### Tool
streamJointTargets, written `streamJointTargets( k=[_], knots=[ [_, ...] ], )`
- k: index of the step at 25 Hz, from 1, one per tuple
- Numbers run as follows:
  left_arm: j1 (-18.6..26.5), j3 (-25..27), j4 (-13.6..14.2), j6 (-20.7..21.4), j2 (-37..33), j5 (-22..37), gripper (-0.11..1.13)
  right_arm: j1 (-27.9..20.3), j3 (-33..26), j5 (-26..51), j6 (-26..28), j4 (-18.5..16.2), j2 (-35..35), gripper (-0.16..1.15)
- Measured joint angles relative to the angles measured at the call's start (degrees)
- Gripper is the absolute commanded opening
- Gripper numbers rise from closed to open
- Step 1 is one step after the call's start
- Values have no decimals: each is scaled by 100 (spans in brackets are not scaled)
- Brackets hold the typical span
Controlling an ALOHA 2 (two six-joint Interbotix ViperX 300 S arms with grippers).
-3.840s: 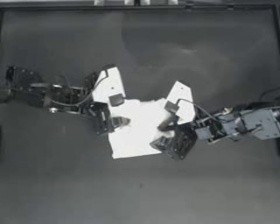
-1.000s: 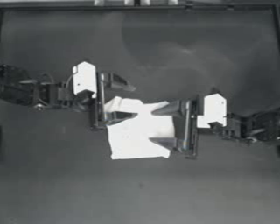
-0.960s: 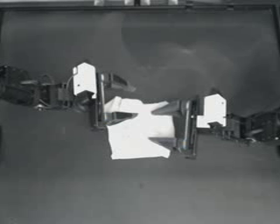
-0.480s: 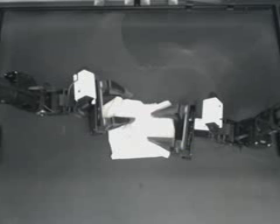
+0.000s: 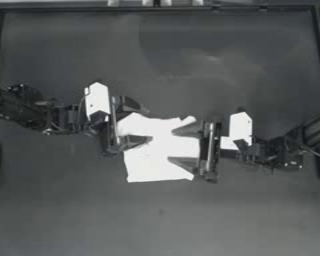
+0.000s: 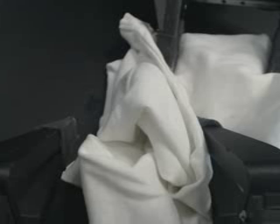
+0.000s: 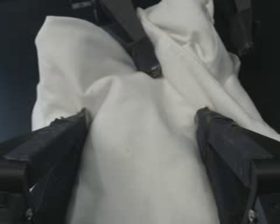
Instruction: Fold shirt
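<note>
A dark table [image 5: 163, 55] fills the top view, with one white shirt [image 5: 159, 152] bunched near its middle and two arms reaching in from the sides. The left gripper [image 5: 126, 131] sits at the shirt's left edge; the left wrist view shows its two jaws spread apart with a twisted ridge of cloth [image 6: 154, 144] standing between them, but whether the jaws press the cloth is hard to make out. The right gripper [image 5: 189, 145] sits at the shirt's right edge, its jaws likewise wide apart with cloth [image 7: 142, 144] filling the gap between them. Both grippers hide the shirt's side edges from above, and no sleeve or collar can be picked out. Compared with half a second ago, the shirt lies in much the same place and both arms have barely shifted.
</note>
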Motion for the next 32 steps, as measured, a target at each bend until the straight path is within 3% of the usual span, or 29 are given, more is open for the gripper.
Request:
streamJointTargets(
  k=[8,15,22,32],
  knots=[
    [-26,-176,26,26,-378,712,101,-35,141,229,53,-211,-571,98],
    [-35,-378,176,26,-1125,1450,101,-281,193,1143,26,-475,-1433,98],
    [-132,-378,185,26,-1591,1644,101,-703,299,1608,18,-773,-1960,98],
    [-668,-334,185,26,-1723,1679,101,-1055,325,1696,18,-923,-2048,98]
  ],
)
